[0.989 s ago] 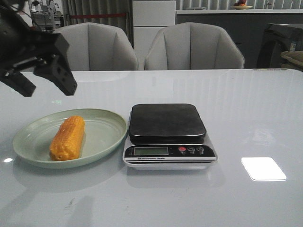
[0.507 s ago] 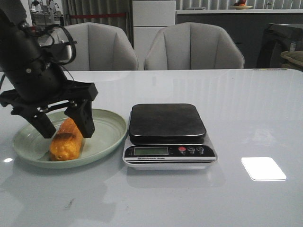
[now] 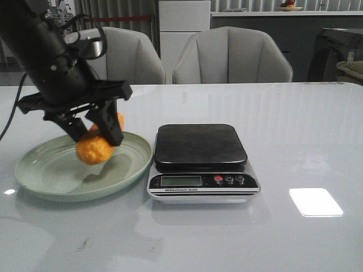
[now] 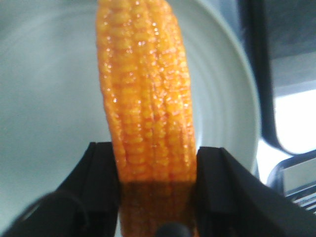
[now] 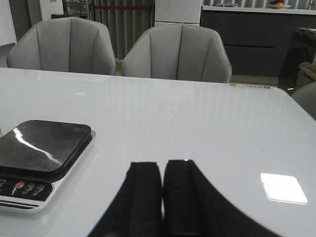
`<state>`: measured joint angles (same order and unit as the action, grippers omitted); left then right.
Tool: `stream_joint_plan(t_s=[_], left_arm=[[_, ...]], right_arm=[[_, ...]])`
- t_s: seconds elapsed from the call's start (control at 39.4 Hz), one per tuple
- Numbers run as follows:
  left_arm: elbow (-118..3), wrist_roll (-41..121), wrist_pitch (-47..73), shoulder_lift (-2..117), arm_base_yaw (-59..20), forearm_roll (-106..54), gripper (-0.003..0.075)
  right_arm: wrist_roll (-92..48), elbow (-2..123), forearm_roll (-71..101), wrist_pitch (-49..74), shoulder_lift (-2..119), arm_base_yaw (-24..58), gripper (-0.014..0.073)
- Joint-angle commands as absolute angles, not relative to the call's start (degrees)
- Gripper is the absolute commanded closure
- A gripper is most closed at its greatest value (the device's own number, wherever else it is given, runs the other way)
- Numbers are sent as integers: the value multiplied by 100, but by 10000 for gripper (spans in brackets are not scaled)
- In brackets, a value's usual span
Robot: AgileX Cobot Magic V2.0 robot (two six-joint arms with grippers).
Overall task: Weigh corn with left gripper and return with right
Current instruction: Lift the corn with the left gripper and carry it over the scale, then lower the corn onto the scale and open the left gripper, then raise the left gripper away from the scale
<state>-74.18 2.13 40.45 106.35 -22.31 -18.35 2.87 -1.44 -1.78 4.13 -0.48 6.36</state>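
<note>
Pale grey chairs (image 3: 229, 55) stand behind the glossy white bench (image 3: 295, 130). From the front, the left gripper (image 3: 93, 136) pinches the corn (image 3: 95, 148) near one end and holds it clear above the pale green plate (image 3: 39, 170), which sits toward the bench's left edge. The scale (image 3: 200, 161) lies just beside the plate, nearer the middle, its dark platform bare.

At the left wrist, both fingers (image 4: 98, 182) press against the cob's sides, kernels bulging between them, with the plate's rim below and the scale's corner beyond.

At the right wrist, the right gripper (image 5: 162, 192) hangs over bare bench toward the right edge, fingers partly open around nothing.

The carry to the scale seems underway. Next, the cob likely needs setting down flat on the platform so it cannot roll.
</note>
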Motion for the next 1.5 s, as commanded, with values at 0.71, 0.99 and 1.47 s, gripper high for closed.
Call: stream_joint_plan(t_s=[0.71,0.99,1.47], left_arm=[[-8915,169,2998,11394,-3316,-3363,350],[-9003,201,2867,11397,-3326,-3925,179],[-8503,476,3723,10212,-3303,-2761,179]], right_arm=[[277,-207,-243,-55,-164,606,414],[277,-207,-243,-55,-164,606,414],[277,-207,-243,-55,-164,606,414]])
